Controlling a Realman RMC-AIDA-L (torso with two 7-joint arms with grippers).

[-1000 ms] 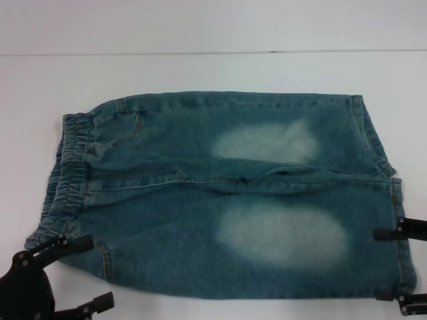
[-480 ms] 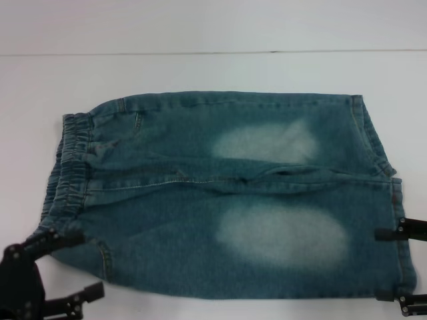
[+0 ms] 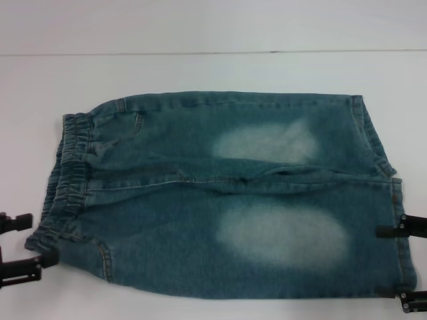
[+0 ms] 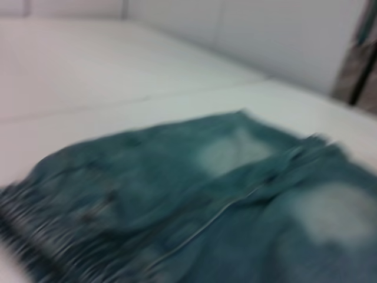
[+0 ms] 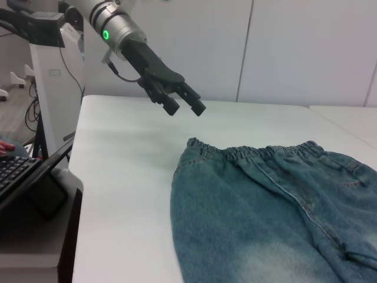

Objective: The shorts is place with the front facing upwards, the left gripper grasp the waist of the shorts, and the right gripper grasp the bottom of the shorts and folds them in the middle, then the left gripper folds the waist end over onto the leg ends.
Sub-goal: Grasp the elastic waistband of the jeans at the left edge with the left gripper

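Left pincer [image 3: 17,248] retreated, half cut off.

The shorts [image 3: 220,200] lay flat and spread on the table [image 3: 200,73], waist [image 3: 67,180] left, hems [image 3: 393,220] right.

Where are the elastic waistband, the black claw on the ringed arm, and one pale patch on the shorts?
waist [image 3: 67,177]: head view, middle of ruffled band.
left gripper [image 5: 185,105]: right wrist view, between its fingertips.
pale patch [image 3: 283,235]: head view, near patch's centre.
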